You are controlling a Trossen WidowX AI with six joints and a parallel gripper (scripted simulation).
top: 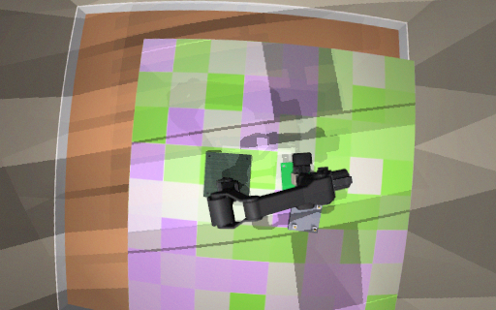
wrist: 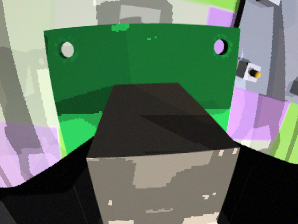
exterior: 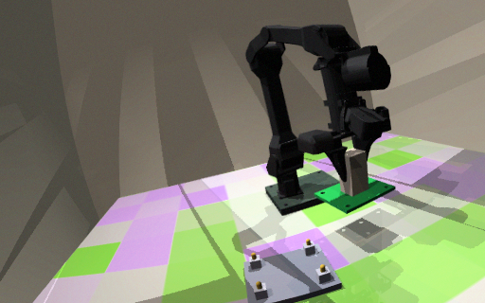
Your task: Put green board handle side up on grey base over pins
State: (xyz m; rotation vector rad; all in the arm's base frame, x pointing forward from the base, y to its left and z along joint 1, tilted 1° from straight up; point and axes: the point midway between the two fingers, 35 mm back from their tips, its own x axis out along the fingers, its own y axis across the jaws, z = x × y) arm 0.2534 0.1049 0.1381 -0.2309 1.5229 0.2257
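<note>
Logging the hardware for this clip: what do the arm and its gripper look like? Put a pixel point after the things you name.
The arm [top: 286, 196] [exterior: 277, 99] is black all over, with slim, angular links, bulkier joints and a thick rounded housing near the wrist. The gripper [exterior: 355, 166] is also black, with two fingers tapering towards their tips. No cables or markings can be made out.

Tabletop [top: 107, 194] seen from above: brown-orange, edged by a pale grey rim [top: 59, 145]. A checkered mat [top: 179, 276] [exterior: 199, 265] is laid over it, squares in lilac, green and off-white. Mat set off-centre, brown left uncovered along the left and top of the top view. Surroundings [top: 450, 145] [exterior: 142, 95] finished in grey-brown, crossed by lighter and darker bands. Mat crossed by thin dark lines and broad shadows.
</note>
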